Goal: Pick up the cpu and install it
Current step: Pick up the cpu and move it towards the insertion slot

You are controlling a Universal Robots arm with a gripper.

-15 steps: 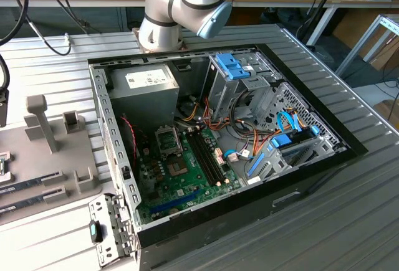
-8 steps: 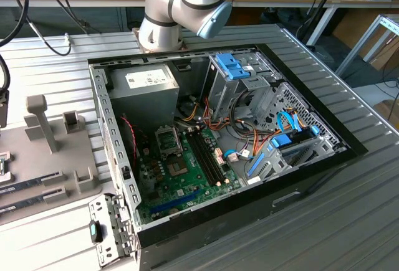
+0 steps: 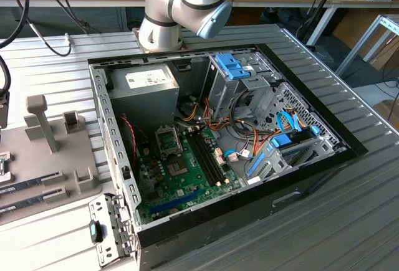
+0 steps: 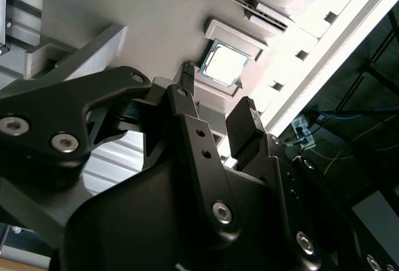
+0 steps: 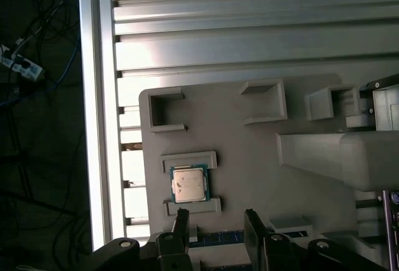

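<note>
The cpu (image 5: 189,184) is a small square chip with a shiny silver top. It lies flat between two low grey ledges on the grey fixture tray (image 5: 249,152). In both wrist views my gripper (image 5: 216,216) hovers above the tray, just beside the chip, open, with nothing between its black fingers. In the second wrist view the cpu (image 4: 222,65) gleams just past the fingertips (image 4: 186,69) of the gripper (image 4: 217,87). In the exterior view the open computer case (image 3: 218,134) holds the green motherboard (image 3: 181,177) with its metal socket frame (image 3: 168,140).
The fixture tray (image 3: 37,165) sits at the exterior view's left of the case, with a tall grey post (image 3: 38,118) and long memory sticks (image 3: 31,184). A grey power-supply box (image 3: 142,87) and blue drive brackets (image 3: 230,68) fill the case's back. The slatted table's edge (image 5: 103,128) runs near the tray.
</note>
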